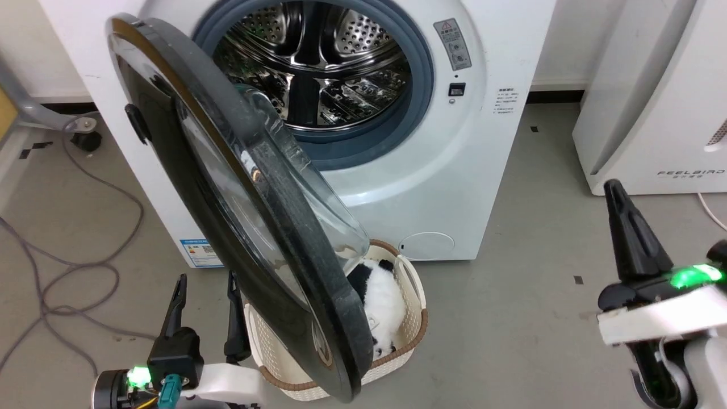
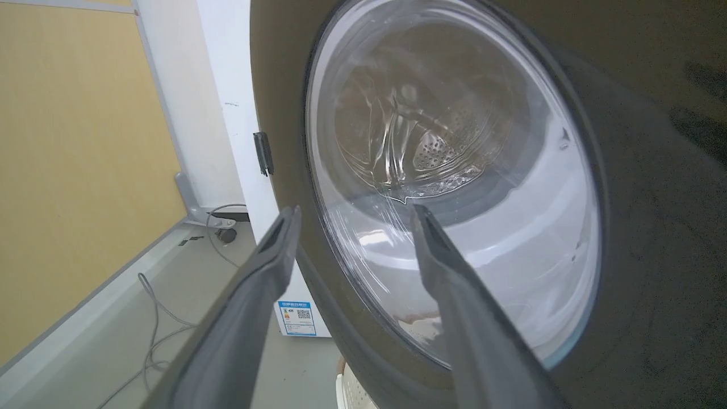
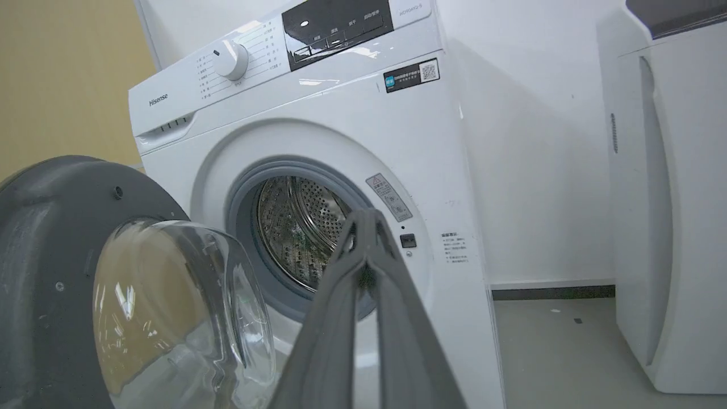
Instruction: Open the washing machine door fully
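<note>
Washing machine [image 1: 431, 187]: white front-loader at 12 o'clock in the head view, standing on the grey floor [image 1: 522, 318]. Its round mouth is uncovered, with the steel drum [image 1: 318, 62] showing inside the grey gasket [image 1: 417, 74].
Door [image 1: 187, 187]: round, glossy black, with a bulging clear glass bowl. It hangs from the washer's 9 o'clock side and is swung well out. In the head view it is seen nearly edge-on, running from 11 o'clock down to 6 o'clock, and its free edge hangs over the basket. The bowl side faces the drum.
White appliance [image 1: 642, 113]: marked FEELBIRD, at 2 o'clock, apart from the washer.
Basket [image 1: 417, 318]: cream and perforated, on the floor at 6 o'clock before the washer, partly hidden by the door. A black-and-white soft thing [image 1: 383, 301] lies in it.
Right pincer [image 1: 612, 190]: at 4 o'clock, well apart from the door. Its fingers are pressed together at the tips and hold nothing.
Left pincer [image 1: 207, 278]: at 7 o'clock, close against the door's outer black face. Its fingers are spread with nothing between them, and I cannot tell whether they touch the door.
Grey cable [image 1: 85, 267]: looped on the floor at 8 o'clock.
Blue label [image 1: 200, 253]: on the washer's lower corner at 7 o'clock, just beside the door's rim.
</note>
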Robot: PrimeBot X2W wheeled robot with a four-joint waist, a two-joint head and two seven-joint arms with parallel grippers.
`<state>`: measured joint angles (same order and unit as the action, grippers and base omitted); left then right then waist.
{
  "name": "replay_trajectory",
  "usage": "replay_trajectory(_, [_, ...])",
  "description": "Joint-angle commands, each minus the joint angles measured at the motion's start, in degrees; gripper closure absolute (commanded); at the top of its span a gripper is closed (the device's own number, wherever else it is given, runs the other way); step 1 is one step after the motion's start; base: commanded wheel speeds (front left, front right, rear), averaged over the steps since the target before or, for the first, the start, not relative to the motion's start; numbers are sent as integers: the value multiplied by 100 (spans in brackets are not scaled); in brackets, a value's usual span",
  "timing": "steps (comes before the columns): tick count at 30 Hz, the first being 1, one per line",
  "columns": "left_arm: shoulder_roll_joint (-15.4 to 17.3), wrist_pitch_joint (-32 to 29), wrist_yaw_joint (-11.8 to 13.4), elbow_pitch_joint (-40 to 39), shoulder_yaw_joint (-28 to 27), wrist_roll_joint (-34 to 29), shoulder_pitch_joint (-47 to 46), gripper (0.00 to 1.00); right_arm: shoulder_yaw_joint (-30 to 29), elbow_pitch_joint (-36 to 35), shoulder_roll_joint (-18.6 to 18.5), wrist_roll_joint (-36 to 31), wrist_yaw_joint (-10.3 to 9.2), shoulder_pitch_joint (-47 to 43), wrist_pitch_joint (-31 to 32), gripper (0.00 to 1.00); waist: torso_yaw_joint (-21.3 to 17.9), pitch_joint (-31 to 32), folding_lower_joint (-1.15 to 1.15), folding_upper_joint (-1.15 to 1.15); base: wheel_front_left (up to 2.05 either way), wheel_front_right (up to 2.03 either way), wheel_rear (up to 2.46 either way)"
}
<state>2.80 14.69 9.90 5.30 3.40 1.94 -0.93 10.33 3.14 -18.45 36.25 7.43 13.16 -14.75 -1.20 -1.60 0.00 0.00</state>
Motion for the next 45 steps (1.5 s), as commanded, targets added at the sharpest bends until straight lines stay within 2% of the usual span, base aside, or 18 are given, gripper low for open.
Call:
replay_trajectory(1, [8,30,-14,-27,-15,-50,94,0,-147,-75,112,-496,6,-210,-22,100,-8,-15,0,0,0,0,0])
replay_trajectory(6, [8,30,-36,-24,-23,-59,74,0,-567,-185,541,-1868,6,-665,-24,100,2,-31,0,0,0,0,0])
replay_trajectory(17, [8,30,-55,32,1,-41,59,0,-973,-19,1215,-2437,6,-1359,-24,100,71,36,0,0,0,0,0])
replay_trajectory(18, [8,30,-54,38,7,-41,65,0,-998,38,1262,-2466,6,-1416,-24,75,75,47,0,0,0,0,0])
replay_trajectory(19, [8,30,-54,42,12,-43,69,0,-1011,95,1293,-2517,6,-1462,-24,0,79,56,0,0,0,0,0])
replay_trajectory(23, [8,30,-56,60,21,-48,74,0,-958,264,1328,-2849,6,-1540,-24,0,89,82,0,0,0,0,0])
replay_trajectory(31, [9,30,-27,34,-10,-75,88,0,-1094,300,1443,-2977,6,-1590,-25,0,113,118,0,0,0,0,0])
replay_trajectory(32, [13,30,-13,21,-29,-83,85,100,-1099,296,1451,-2992,6,-1594,-25,0,112,120,0,0,0,0,0])
replay_trajectory(39, [112,30,58,-518,-142,-147,-45,100,-1162,204,1498,-3071,6,-1616,-25,0,139,143,0,0,0,0,0])
replay_trajectory(45, [189,30,-131,-1211,18,-158,-184,100,-1200,200,1528,-3098,6,-1669,-25,0,176,200,0,0,0,0,0])
